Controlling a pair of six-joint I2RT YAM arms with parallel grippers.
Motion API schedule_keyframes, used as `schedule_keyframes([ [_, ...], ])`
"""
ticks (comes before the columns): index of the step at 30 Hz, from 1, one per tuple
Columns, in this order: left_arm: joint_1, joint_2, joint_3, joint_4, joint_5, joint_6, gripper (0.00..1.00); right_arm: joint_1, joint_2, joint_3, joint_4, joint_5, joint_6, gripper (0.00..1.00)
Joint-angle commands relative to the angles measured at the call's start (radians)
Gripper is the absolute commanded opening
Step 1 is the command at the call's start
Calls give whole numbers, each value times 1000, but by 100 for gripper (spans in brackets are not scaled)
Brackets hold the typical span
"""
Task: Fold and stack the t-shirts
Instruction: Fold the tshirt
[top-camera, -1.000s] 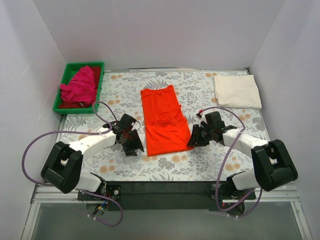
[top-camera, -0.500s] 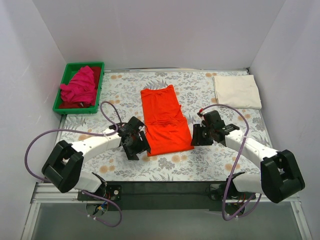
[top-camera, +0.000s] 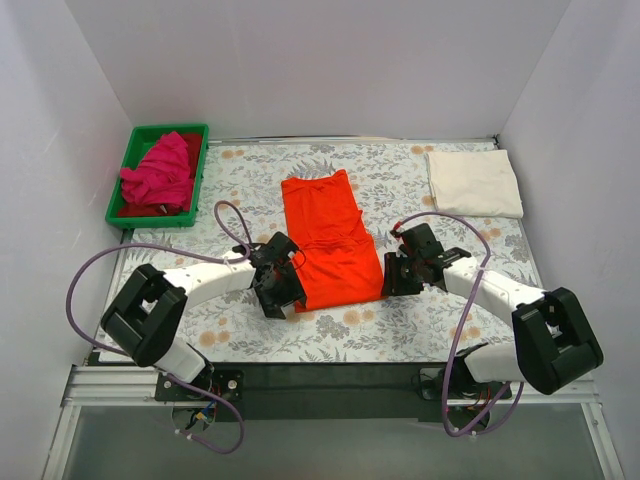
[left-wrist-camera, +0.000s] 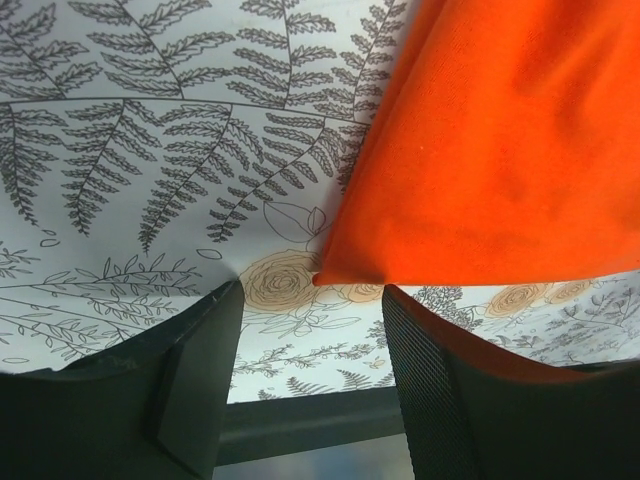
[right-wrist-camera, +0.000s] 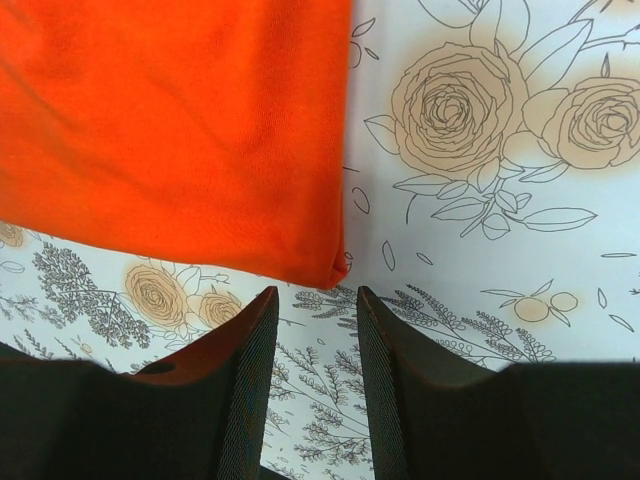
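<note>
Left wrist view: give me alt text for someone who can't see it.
A corner of the orange-red t-shirt lies flat on the floral-print cloth, just ahead of the open left gripper, which holds nothing.

White arm links (top-camera: 200, 282), black joints (top-camera: 145, 315), lilac cables (top-camera: 440, 214), black textured pincer fingers (left-wrist-camera: 440, 400)

plain white panel walls (top-camera: 300, 70) are boxing in three sides; grey floral-print cloth (top-camera: 400, 185) is covering the tabletop; soft even light is falling throughout
</note>
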Motion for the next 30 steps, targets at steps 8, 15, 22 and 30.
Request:
schedule_keyframes([
  [8,-18,95,50,18,3,6,48,9,32,-4,36,-4,13,38],
  [15,-41,145,78,-17,-21,0,30,49,32,10,28,55,49,38],
  [22,-47,167,93,-22,-20,13,7,78,47,48,-4,166,73,39],
  [30,-47,169,89,-8,-12,22,0,91,69,77,-1,197,82,39],
])
